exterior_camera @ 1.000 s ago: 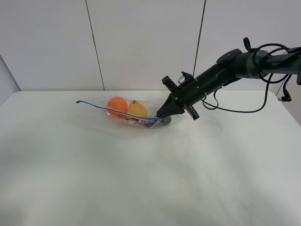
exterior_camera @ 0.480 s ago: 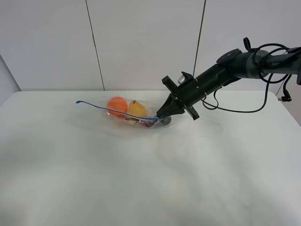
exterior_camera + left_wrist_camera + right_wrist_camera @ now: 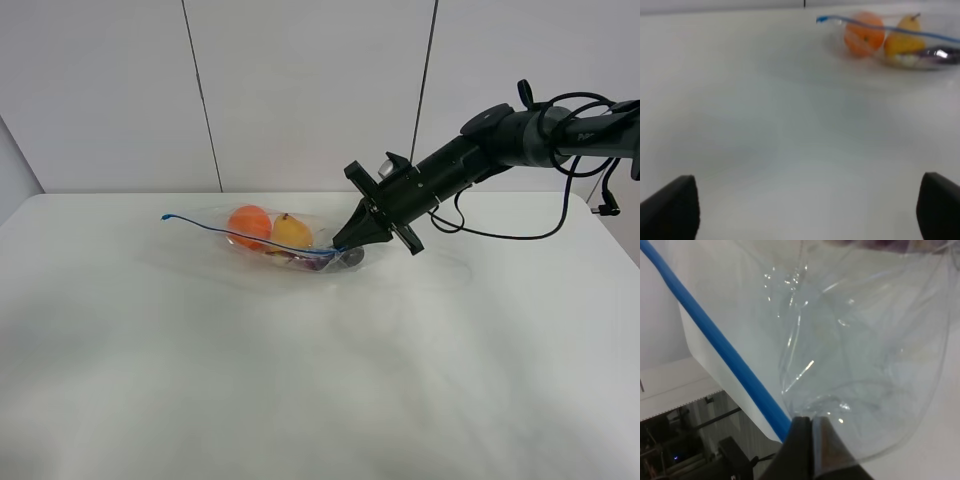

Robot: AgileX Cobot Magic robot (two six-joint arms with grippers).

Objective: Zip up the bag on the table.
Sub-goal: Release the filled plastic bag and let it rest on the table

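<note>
1. Bag (image 3: 268, 240) lies on the white bench (image 3: 300, 380), toward its far side and a little left of centre in the high view.
2. Bag is clear plastic; an orange toy fruit (image 3: 249, 222) and a yellow pear-shaped one (image 3: 291, 232) sit side by side inside, touching, with something dark purple (image 3: 312, 260) low at the right end.
3. Blue zip strip (image 3: 230, 234) runs from the bag's far-left tip, across the front of the fruit, to the right end.
4. Right hand (image 3: 342, 247) reaches in from the right on a black arm (image 3: 480, 150), angled down to the bag's right end.
5. Right wrist view: the two dark fingers (image 3: 807, 450) are pressed together at the end of the zip strip (image 3: 715, 342), pinching the bag (image 3: 860, 355) there; crinkled clear film fills most of that view.
6. Left hand (image 3: 805, 207) hangs over bare bench (image 3: 790, 130), fingers (image 3: 672, 210) spread wide apart at the frame's corners, holding nothing.
7. Left wrist view shows the bag (image 3: 890, 40) well apart from that hand; picture is soft.
</note>
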